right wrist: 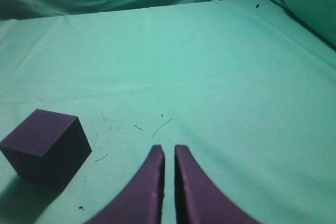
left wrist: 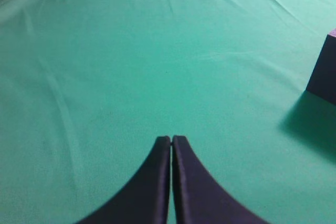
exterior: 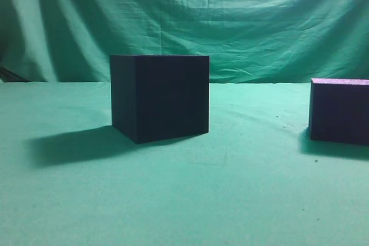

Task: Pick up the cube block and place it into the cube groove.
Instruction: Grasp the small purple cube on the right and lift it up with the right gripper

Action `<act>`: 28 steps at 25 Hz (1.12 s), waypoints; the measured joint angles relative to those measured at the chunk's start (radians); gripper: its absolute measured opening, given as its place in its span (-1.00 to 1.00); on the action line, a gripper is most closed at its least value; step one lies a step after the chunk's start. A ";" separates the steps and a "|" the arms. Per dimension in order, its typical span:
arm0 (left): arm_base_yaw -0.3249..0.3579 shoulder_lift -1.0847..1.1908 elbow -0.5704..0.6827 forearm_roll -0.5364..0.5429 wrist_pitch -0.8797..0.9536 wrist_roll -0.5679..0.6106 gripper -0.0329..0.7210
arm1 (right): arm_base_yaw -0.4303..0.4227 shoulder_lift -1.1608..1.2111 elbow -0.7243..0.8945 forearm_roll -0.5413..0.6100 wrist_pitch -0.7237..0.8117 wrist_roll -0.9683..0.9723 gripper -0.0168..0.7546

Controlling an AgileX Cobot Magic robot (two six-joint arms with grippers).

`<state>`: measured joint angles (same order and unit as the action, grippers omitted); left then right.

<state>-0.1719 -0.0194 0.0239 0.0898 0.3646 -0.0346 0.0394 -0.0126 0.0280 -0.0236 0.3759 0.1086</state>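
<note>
The cube groove (exterior: 159,97), a large dark navy-black box with sharp edges, stands on the green cloth left of centre in the exterior view. The cube block (exterior: 340,110), smaller with a purplish top, sits at the right edge, cut off by the frame. It also shows in the right wrist view (right wrist: 44,148), to the left of my right gripper (right wrist: 169,150) and apart from it. The right jaws are nearly together and empty. My left gripper (left wrist: 171,140) is shut and empty over bare cloth. Neither gripper shows in the exterior view.
A dark box's corner (left wrist: 326,69) with a purplish top edge shows at the right edge of the left wrist view; I cannot tell which box it is. Green cloth (exterior: 230,200) covers the table and hangs as a backdrop. Small bits of lint (right wrist: 160,127) lie ahead of the right gripper.
</note>
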 joint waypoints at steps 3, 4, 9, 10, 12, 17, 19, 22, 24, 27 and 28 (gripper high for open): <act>0.000 0.000 0.000 0.000 0.000 0.000 -0.91 | 0.000 0.000 0.000 0.003 -0.002 0.000 -0.83; 0.000 0.000 0.000 0.000 0.000 0.000 -0.91 | 0.000 0.000 0.000 0.012 -0.017 0.005 -0.83; 0.000 0.000 0.000 0.000 0.000 0.000 -0.91 | 0.000 0.000 0.002 0.152 -0.250 0.071 -0.83; 0.000 0.000 0.000 0.000 0.000 0.000 -0.91 | 0.000 0.000 0.002 0.162 -0.319 0.075 -0.83; 0.000 0.000 0.000 0.000 0.000 0.000 -0.91 | 0.000 0.000 0.002 0.171 -0.369 0.086 -0.83; 0.000 0.000 0.000 0.000 0.000 0.000 -0.91 | 0.000 0.037 -0.126 0.176 -0.148 0.096 -0.83; 0.000 0.000 0.000 0.000 0.000 0.000 -0.91 | 0.000 0.119 -0.202 0.176 -0.021 0.096 -0.83; 0.000 0.000 0.000 0.000 0.000 0.000 -0.91 | 0.000 0.265 -0.308 0.182 0.141 0.096 -0.83; 0.000 0.000 0.000 0.000 0.000 0.000 -0.91 | 0.000 0.356 -0.361 0.188 0.219 0.094 -0.83; 0.000 0.000 0.000 0.000 0.000 0.000 -0.91 | 0.000 0.466 -0.399 0.196 0.308 0.058 -0.83; 0.000 0.000 0.000 0.000 0.000 0.000 -0.91 | 0.000 0.505 -0.414 0.214 0.342 -0.010 -0.83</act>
<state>-0.1719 -0.0194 0.0239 0.0898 0.3646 -0.0346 0.0394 0.4920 -0.3860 0.1901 0.7180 0.0983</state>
